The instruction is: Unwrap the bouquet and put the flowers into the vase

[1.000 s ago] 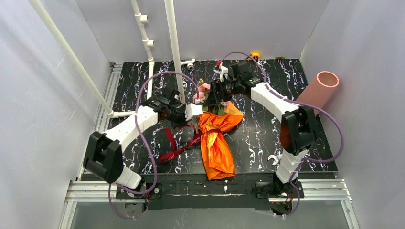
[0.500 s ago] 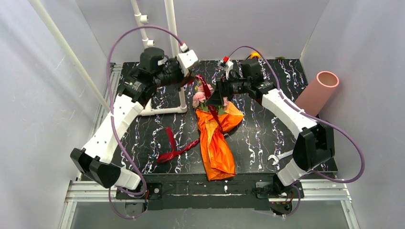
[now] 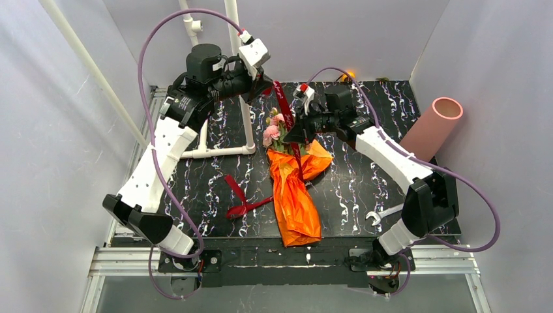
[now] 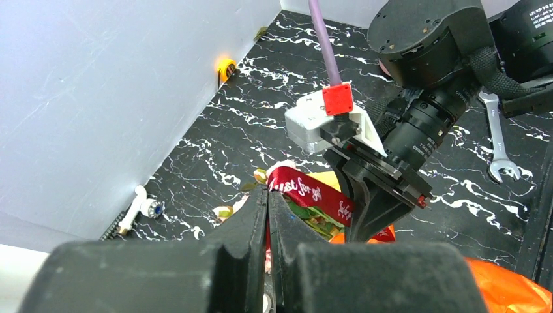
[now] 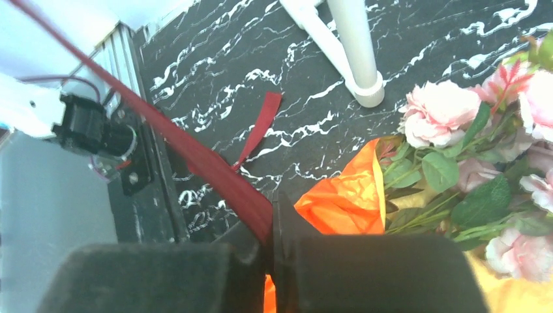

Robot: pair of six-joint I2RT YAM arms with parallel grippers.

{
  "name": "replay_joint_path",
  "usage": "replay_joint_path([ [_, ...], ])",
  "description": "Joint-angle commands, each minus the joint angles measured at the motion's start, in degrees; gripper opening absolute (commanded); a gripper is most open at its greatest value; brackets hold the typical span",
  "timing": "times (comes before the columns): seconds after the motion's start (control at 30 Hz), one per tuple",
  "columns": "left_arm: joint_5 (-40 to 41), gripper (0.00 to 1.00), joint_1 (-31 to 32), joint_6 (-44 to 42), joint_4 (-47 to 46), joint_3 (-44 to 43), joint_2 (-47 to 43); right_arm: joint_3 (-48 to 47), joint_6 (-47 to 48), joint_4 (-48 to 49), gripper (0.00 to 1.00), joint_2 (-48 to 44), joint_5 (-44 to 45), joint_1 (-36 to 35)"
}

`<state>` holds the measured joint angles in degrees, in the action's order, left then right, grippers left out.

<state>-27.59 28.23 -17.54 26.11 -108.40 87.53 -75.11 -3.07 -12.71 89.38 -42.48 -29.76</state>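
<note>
Recording left claw [image 3: 270, 83] high above the far side of the black, white-veined marble-patterned surface [image 3: 365, 182], fingers pressed together and pinching the upper end of a dark red printed ribbon [image 3: 284, 107]. Ribbon taut down to the right claw [image 3: 292, 138], likewise pinching that ribbon just beside the pink roses [image 3: 274, 127]. Finding the crinkled, shiny orange-paper-wrapped bouquet [image 3: 297, 195] lying mid-surface, blooms toward the far wall, loose ribbon ends trailing on the surface to its left; noting the plain salmon-pink cylindrical vase [image 3: 432, 125] at the far right edge, upright, open mouth upward, well apart from the bouquet.
</note>
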Motion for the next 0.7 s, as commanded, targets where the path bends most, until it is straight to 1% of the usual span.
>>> replay_joint_path([
  [0.0, -0.3, 0.0, -1.1, 2.7, -0.7, -1.0, -0.8, -3.0, 0.0, 1.6, 0.01, -0.8, 3.5, 0.1],
  [0.1, -1.6, 0.0, -1.7, 3.0, -1.9, 3.0, -2.3, -7.0, -2.3, 2.3, 0.01, -1.2, 4.9, 0.8],
  [0.13, -2.2, 0.15, -1.7, 2.6, -2.8, 5.5, -3.3, -8.6, -3.7, 2.9, 0.01, -1.3, 5.0, 1.3],
  [0.2, -2.9, 0.6, -1.7, 2.4, -6.0, 11.6, -6.0, -12.1, -6.3, 4.1, 0.01, -1.1, 5.8, 2.3],
  [0.23, -3.2, 0.71, -1.7, 1.8, -7.2, 14.6, -7.3, -14.0, -7.5, 4.6, 0.01, -1.0, 6.1, 2.9],
  [0.3, -3.4, 0.85, -1.7, 1.3, -9.8, 20.2, -9.7, -17.8, -9.8, 5.8, 0.01, -0.3, 6.6, 4.4],
  [0.33, -3.5, 0.96, -1.7, 0.9, -11.1, 22.7, -10.7, -19.6, -11.3, 6.5, 0.01, 0.0, 6.7, 5.1],
  [0.37, -4.3, 0.98, -1.6, 0.2, -12.0, 24.7, -11.5, -21.6, -12.4, 7.1, 0.01, 0.4, 7.0, 5.8],
  [0.53, -7.3, 0.98, 1.3, -5.9, -13.7, 32.6, -13.4, -31.6, -18.9, 10.5, 0.01, 3.0, 7.6, 8.4],
  [0.67, -7.9, 0.98, 4.6, -6.1, -18.1, 35.5, -11.4, -38.3, -22.6, 11.2, 0.01, 5.0, 8.2, 9.1],
])
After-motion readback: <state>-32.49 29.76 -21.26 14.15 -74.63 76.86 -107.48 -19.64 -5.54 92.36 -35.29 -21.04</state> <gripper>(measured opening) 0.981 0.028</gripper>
